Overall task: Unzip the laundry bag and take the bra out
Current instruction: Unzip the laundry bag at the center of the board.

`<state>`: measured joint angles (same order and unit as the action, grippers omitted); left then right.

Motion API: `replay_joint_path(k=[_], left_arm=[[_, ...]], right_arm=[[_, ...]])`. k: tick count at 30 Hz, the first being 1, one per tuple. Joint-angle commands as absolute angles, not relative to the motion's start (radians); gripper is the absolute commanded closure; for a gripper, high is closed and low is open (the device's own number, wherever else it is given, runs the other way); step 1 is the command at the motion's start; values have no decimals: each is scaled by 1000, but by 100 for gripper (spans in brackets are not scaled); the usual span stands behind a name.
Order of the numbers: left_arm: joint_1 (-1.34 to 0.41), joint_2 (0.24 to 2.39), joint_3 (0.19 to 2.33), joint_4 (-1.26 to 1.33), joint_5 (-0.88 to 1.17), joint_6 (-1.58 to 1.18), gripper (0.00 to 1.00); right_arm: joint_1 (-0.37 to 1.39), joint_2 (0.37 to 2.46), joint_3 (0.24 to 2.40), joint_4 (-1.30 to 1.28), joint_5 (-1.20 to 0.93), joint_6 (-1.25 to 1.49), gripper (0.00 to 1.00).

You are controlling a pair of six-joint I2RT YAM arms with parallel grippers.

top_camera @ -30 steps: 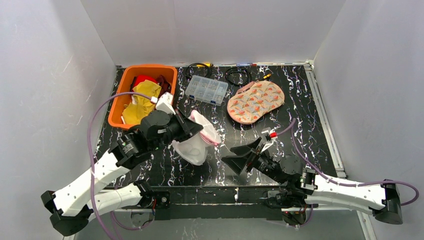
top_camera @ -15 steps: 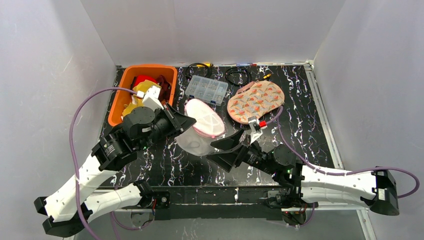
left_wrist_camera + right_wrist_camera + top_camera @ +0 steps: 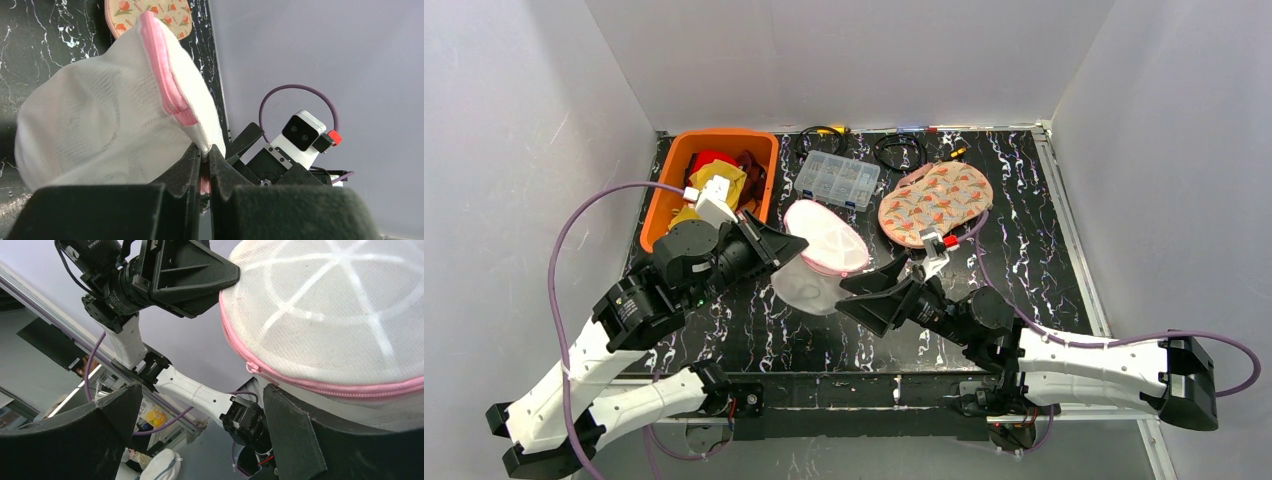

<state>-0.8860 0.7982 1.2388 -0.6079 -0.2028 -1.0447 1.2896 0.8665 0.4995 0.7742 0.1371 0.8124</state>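
Right of the bin [image 3: 724, 134], the bag [image 3: 829, 235] is held up, pinched at its pink-edged rim by the left gripper [image 3: 796, 248], whose jaws are clamped on the mesh. The left arm is stretched forward from its base, with the elbow raised and the wrist turned away from the bin. Farther right of the bin, the right gripper [image 3: 874, 292] is spread wide just beside the bag, its arm held high and angled toward the bin. The zipper [image 3: 300, 384] is seen shut along its visible stretch.
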Motion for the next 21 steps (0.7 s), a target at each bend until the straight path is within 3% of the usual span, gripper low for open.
replay_joint_path(k=[1, 21], left_arm=[[-885, 777, 1282, -591, -239, -1056, 100], [-886, 773, 1311, -591, -247, -1057, 100]], right_arm=[[1285, 864, 513, 863, 139, 829, 1], [1259, 929, 509, 927, 121, 859, 1]])
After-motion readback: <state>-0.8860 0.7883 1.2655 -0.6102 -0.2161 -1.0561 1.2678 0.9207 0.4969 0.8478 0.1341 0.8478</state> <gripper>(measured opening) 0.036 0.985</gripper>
